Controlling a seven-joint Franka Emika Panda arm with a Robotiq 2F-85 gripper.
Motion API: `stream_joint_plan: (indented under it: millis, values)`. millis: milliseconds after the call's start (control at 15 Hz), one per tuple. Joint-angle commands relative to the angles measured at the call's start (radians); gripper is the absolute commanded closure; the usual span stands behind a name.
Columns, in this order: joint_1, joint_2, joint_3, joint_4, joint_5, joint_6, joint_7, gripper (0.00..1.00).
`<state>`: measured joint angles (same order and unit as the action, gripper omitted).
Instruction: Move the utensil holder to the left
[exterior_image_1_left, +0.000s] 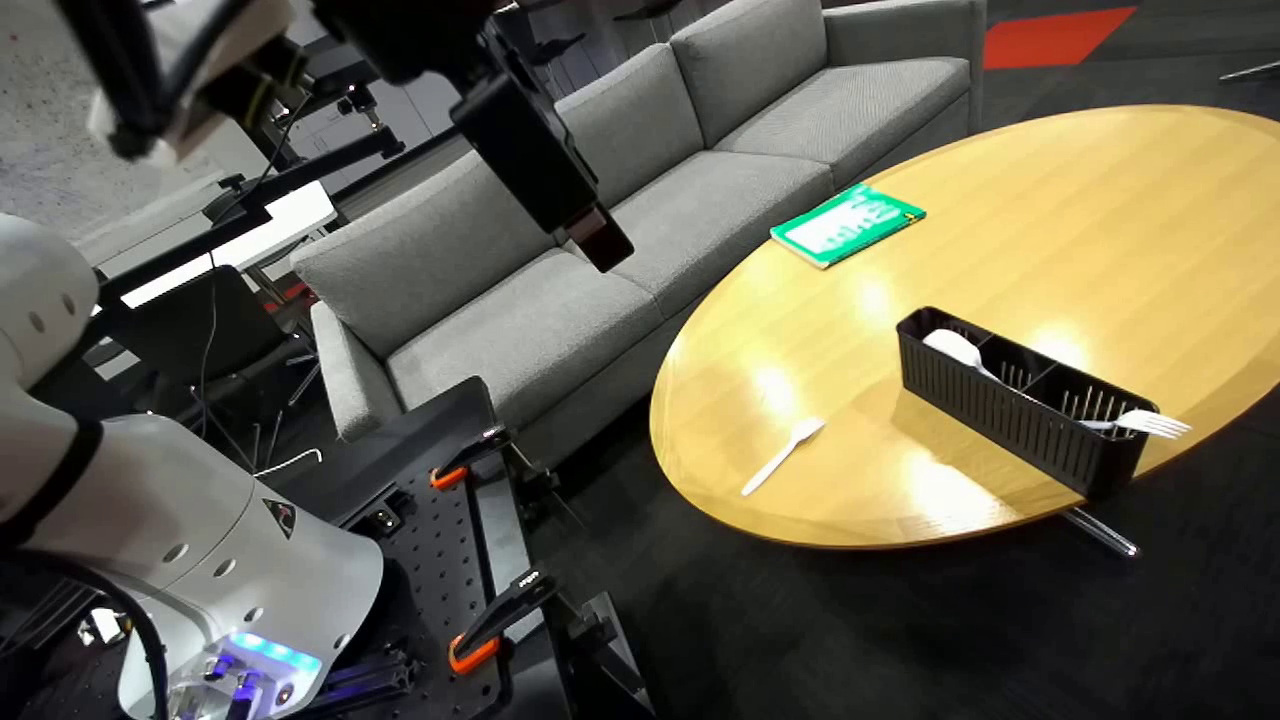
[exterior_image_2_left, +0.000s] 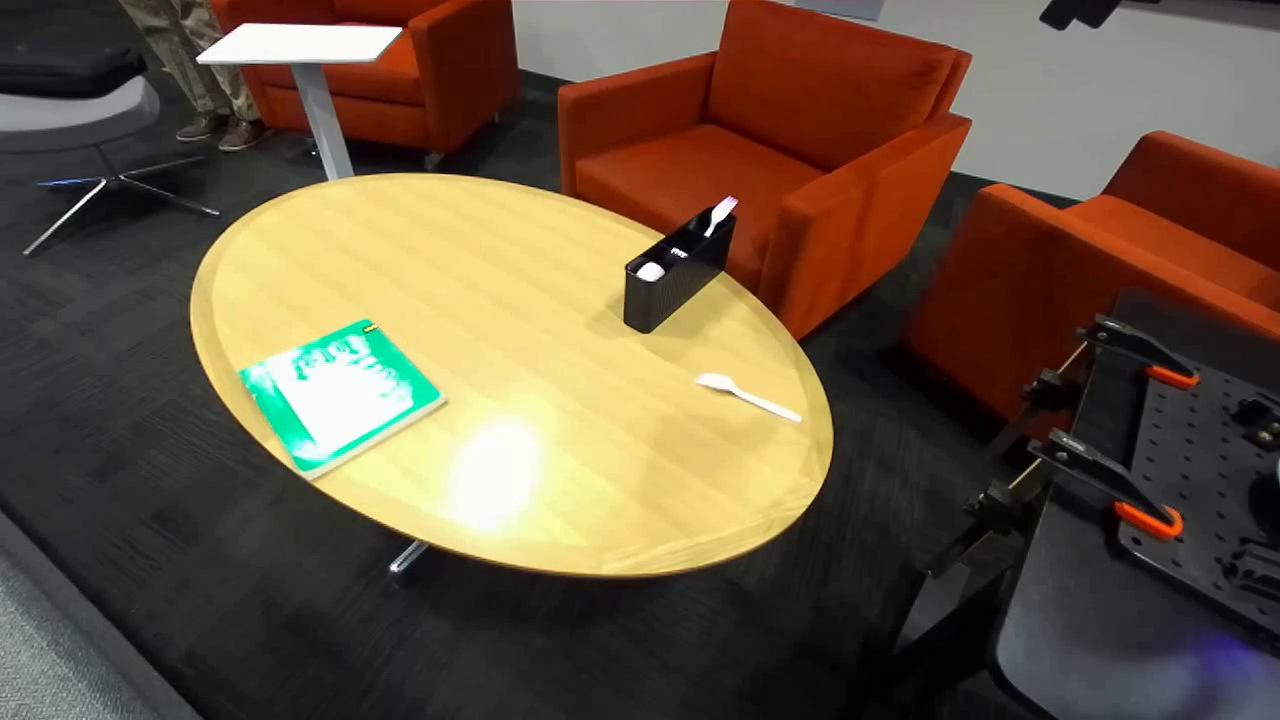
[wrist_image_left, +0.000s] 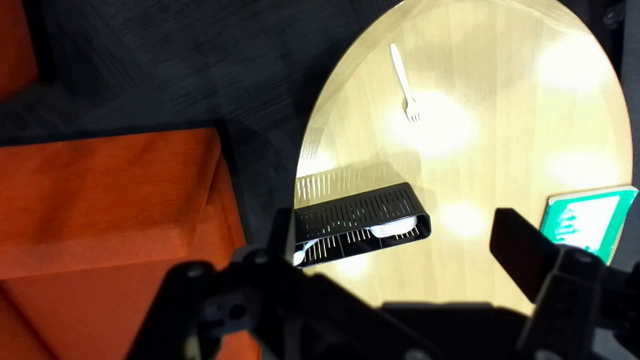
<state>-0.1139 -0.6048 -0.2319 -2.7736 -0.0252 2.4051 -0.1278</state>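
The utensil holder is a long black slotted caddy (exterior_image_1_left: 990, 412) standing upright on the oval wooden table (exterior_image_1_left: 1050, 220), near its edge. It also shows in an exterior view (exterior_image_2_left: 685, 285) and in the wrist view (wrist_image_left: 360, 212). A white spoon and a white fork stick up at its two ends. My gripper (wrist_image_left: 402, 237) is open and empty, with its fingers wide apart. It hangs high above the table and apart from the holder; in an exterior view the gripper (exterior_image_1_left: 600, 240) is up over the sofa side. In the wrist view the left finger hides the holder's far-left end.
A lone white fork (exterior_image_1_left: 783, 457) lies flat on the table near the robot's end. A green book (exterior_image_2_left: 340, 395) lies near the table's opposite edge. An orange armchair (exterior_image_2_left: 720, 150) stands close behind the holder; a grey sofa (exterior_image_1_left: 600, 300) is on the other side.
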Motion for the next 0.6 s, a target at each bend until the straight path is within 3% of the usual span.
stream_joint_plan:
  millis: [0,333,533]
  values:
    - [-0.006,0.071,0.062,0.056,0.049,0.001,0.112,0.00]
    - [-0.018,0.294,0.200,0.236,0.089,0.030,0.434,0.00]
    - [-0.032,0.472,0.241,0.390,0.070,0.036,0.638,0.00]
